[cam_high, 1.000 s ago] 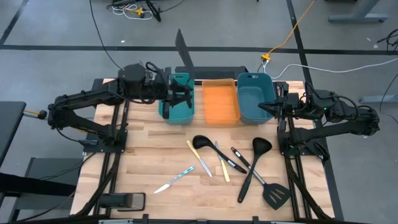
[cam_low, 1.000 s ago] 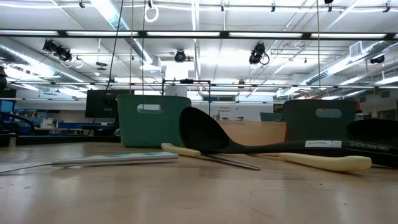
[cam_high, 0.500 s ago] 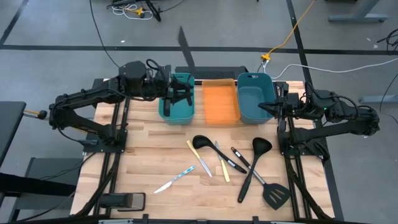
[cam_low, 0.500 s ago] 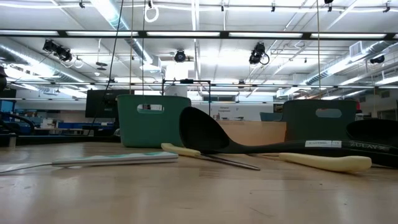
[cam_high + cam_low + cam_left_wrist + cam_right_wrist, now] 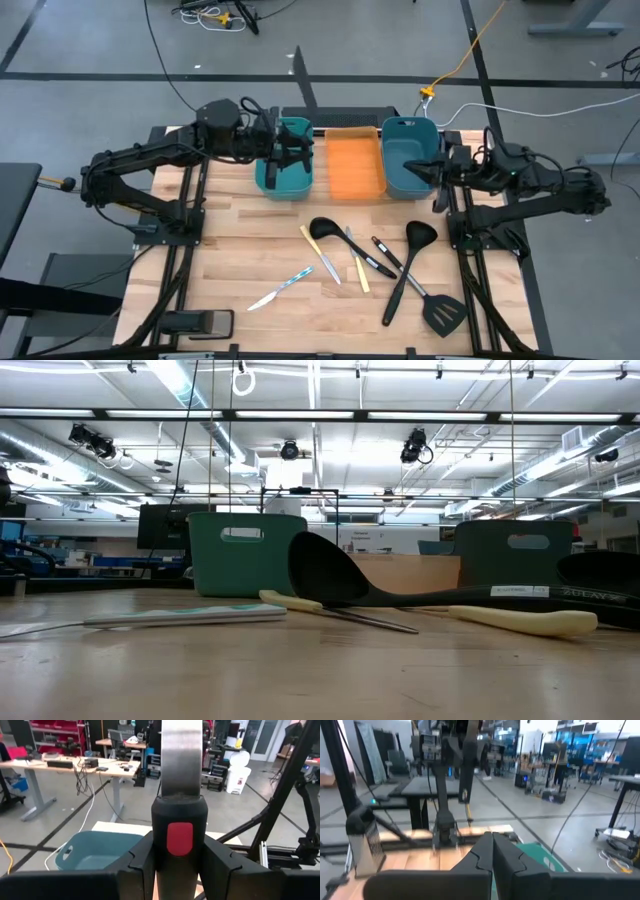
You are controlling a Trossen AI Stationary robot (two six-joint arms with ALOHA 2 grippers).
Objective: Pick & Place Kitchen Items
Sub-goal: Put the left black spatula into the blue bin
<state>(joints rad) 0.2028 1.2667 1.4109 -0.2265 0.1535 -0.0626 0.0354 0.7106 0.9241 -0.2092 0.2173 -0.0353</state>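
My left gripper (image 5: 293, 152) hovers over the left teal bin (image 5: 283, 178), shut on a utensil with a black handle, a red mark and a flat steel blade (image 5: 303, 82). My right gripper (image 5: 436, 174) is shut and touches nothing, at the right rim of the right teal bin (image 5: 406, 160). On the wood lie a black ladle (image 5: 326, 229), a black spoon (image 5: 408, 258), a black spatula (image 5: 443, 313), a light-blue-handled knife (image 5: 281, 289) and two pale yellow knives (image 5: 321, 253). The low view shows the ladle (image 5: 330, 570) and light-blue knife (image 5: 180, 617) lying flat. My left gripper pinches the utensil's black handle (image 5: 179, 815) between its two fingers (image 5: 141, 862), just below where the steel blade (image 5: 181, 755) joins. The utensil stands across the fingers. It is lifted clear, and its blade slants up past the table's far edge.
An orange tray (image 5: 354, 166) sits between the two bins along the far edge. The utensils cluster at the table's middle and right near side. Bare wood (image 5: 230, 250) lies at the left. Arm frames stand at both table sides. The room beyond holds desks and cables.
My left gripper has tipped the held utensil a little, and its blade has swung slightly toward the table's right. My right arm has shifted slightly toward the right bin. The utensils on the table have kept still.
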